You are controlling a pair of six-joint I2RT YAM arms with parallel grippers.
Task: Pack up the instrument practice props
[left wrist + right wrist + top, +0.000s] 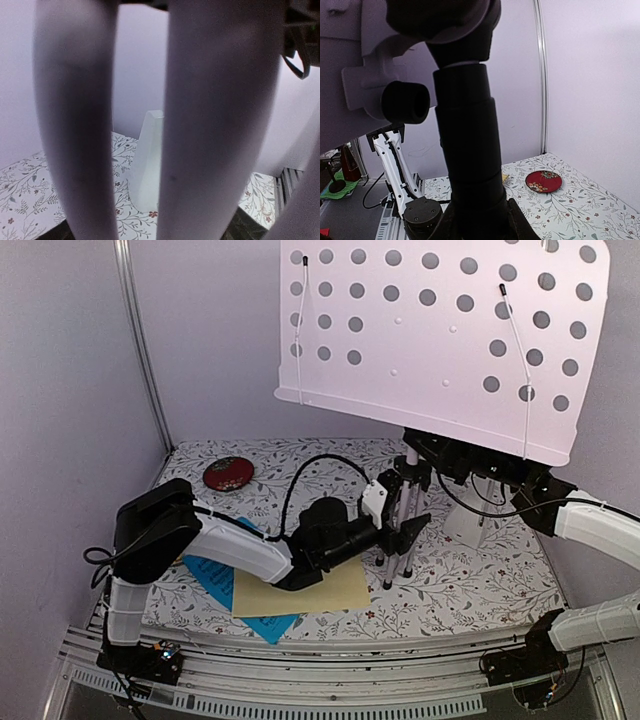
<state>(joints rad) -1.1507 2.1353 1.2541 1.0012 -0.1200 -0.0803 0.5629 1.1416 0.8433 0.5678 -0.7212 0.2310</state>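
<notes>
The white perforated music-stand desk (440,330) stands high at the back right on a black post (470,150) and silver tripod legs (398,540). My right gripper (430,453) (477,222) is shut on the post just under the desk. My left gripper (400,530) (150,232) reaches in from the left. Its jaws stand wide, against the outer sides of two blurred legs (75,125). The white pyramid metronome (468,523) (149,160) stands behind the legs, partly hidden. A pale-yellow sheet (300,592) and blue sheets (213,575) lie under my left arm.
A round red dish (228,474) (543,181) sits at the back left of the floral tablecloth (480,585). Lilac walls close in the left, back and right. A metal rail (330,660) runs along the near edge between the arm bases.
</notes>
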